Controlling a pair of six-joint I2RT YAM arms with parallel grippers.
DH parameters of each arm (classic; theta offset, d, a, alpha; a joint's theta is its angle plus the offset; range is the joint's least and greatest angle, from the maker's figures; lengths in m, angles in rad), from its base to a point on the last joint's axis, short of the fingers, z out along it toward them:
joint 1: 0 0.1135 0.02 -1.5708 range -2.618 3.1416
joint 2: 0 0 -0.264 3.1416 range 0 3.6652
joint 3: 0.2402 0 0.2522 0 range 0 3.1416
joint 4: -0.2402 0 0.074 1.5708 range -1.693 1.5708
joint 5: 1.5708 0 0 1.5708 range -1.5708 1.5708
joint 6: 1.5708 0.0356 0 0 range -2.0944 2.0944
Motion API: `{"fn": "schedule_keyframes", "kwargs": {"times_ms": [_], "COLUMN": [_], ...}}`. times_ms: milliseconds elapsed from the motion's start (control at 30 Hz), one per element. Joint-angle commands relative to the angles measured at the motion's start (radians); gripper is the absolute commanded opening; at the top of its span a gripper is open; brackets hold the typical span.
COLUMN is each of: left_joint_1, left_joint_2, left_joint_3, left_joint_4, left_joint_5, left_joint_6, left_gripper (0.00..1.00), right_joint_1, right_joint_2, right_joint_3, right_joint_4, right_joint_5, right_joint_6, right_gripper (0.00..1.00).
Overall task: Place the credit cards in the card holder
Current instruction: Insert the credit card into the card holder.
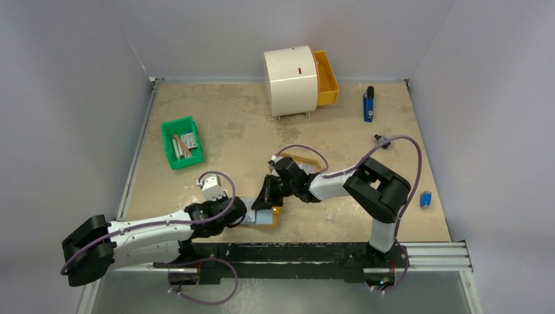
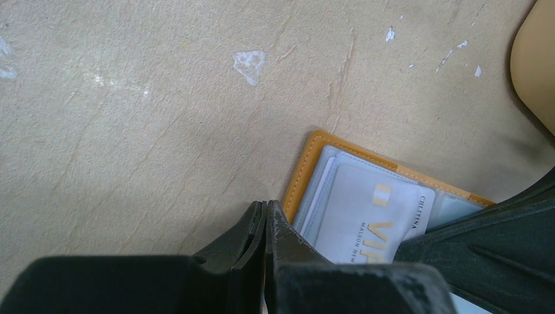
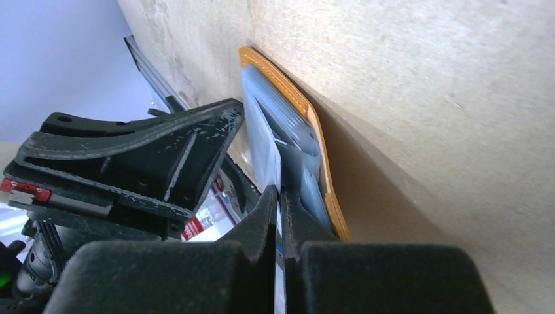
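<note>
We pinch a card (image 3: 264,149) in our right gripper (image 3: 281,194) over the open holder (image 2: 313,171) on the table (image 2: 163,131), our left gripper (image 2: 265,209) pressed together at the holder's left edge.

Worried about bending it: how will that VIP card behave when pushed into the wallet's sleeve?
Probably stiff: the credit card shows straight edges and lies flat. Likely slippery: its smooth face meets clear plastic sleeves in the card holder. Thin, so presumably light and apt to slide.
</note>
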Motion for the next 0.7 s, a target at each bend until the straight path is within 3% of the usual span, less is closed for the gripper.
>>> {"fn": "schedule_keyframes", "kwargs": {"times_ms": [0,33,167,267,667], "left_joint_1": [-0.001,-0.001,-0.002,-0.002,-0.001], "left_joint_2": [0.005,0.001,-0.034,-0.054,-0.061], "left_joint_3": [-0.022,-0.019,-0.018,-0.022,-0.011], "left_joint_4": [0.01,0.0,-0.032,-0.039,-0.065], "left_joint_5": [0.083,0.077,0.058,0.05,0.031], "left_joint_6": [-0.03,-0.032,-0.043,-0.045,-0.046], "left_gripper": [0.0,0.0,0.0,0.0,0.0], "right_joint_1": [0.017,0.017,0.017,0.017,0.026], "right_joint_2": [0.009,0.0,-0.04,-0.064,-0.156], "right_joint_3": [0.064,0.064,0.062,0.068,0.149], "right_joint_4": [-0.029,-0.044,-0.127,-0.183,-0.426], "right_joint_5": [0.036,0.043,0.058,0.061,0.145], "right_joint_6": [-0.011,-0.017,-0.05,-0.072,-0.205], "right_gripper": [0.0,0.02,0.27,0.36,0.43]}}
